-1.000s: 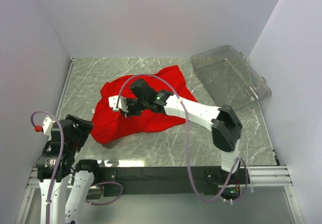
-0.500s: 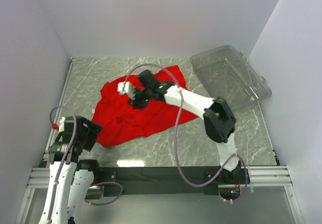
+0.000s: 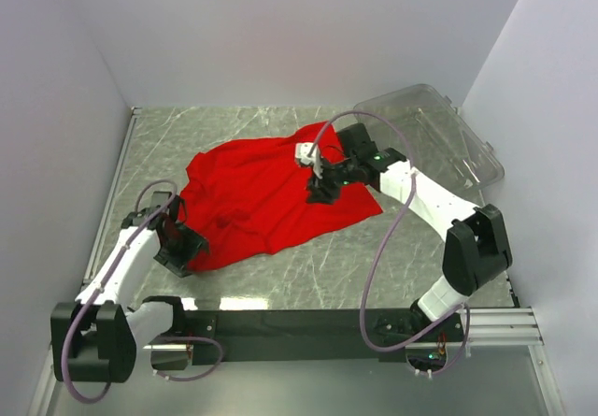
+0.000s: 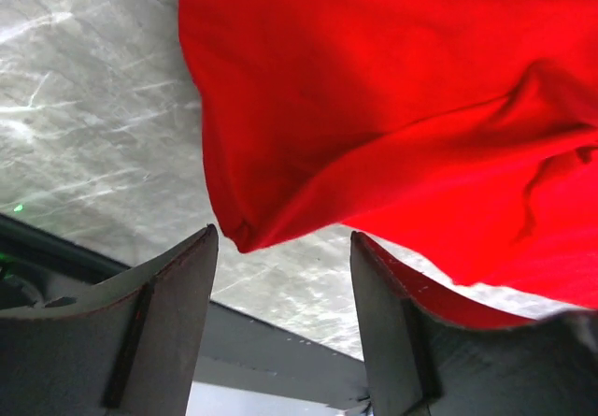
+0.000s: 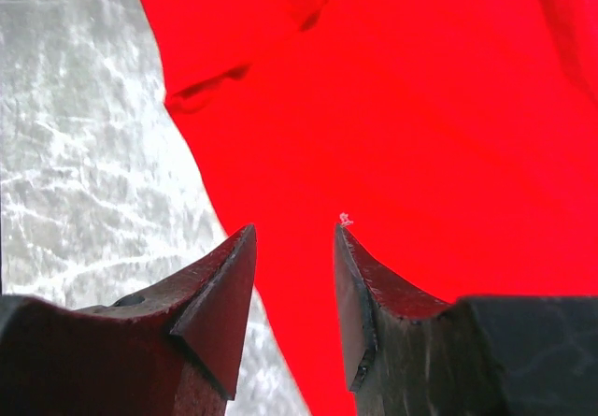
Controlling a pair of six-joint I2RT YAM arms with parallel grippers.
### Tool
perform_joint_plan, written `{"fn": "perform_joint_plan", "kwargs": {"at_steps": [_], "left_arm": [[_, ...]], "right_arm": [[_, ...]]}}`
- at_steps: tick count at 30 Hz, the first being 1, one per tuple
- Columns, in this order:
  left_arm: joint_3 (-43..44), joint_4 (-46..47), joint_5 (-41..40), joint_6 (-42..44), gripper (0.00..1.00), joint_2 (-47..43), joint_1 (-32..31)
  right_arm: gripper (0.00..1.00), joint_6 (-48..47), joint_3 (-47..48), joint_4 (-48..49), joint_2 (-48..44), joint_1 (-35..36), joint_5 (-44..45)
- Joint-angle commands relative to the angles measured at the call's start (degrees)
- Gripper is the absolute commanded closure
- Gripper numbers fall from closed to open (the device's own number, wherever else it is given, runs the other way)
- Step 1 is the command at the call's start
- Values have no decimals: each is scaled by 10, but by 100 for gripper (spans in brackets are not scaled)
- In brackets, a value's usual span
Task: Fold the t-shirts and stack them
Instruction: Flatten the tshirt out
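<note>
The shirt (image 3: pixel 252 192) is spread out on the table (image 3: pixel 308 276), wrinkly and not folded at all, lying right next to the bin (image 3: pixel 486 159) without quite touching it. The right gripper (image 3: pixel 320 192) sits high over the shirt's edge closest to the bin. Its jaws are parted a little with red cloth below them and nothing pinched. The left gripper (image 3: pixel 182 252) is at the shirt corner farthest from the bin, jaws wide apart, and that bunched corner pokes toward the gap, not grabbed. The bin is tilted, clear plastic, up against the wall.
</note>
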Motion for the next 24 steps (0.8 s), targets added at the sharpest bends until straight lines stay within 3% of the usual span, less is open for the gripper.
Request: {"fn": "perform_joint_plan", "kwargs": {"at_steps": [1,10,17,24], "left_arm": [[49,-37,-34,4,36,8,-23],[4,-13,-34,-68,43,-35,-24],[-14,-52,-63,-112,43,-93,-24],[-30,-29,-73,-127,47,-75,-24]], "right_arm": [[54,14,-25,15,-39,-30,-32],[54,7,-62,4,-82,-95,-47],[54,-3,-94,-4,-110,-129,-45],[54,-5,-116,-6,-129,-150,-40]]}}
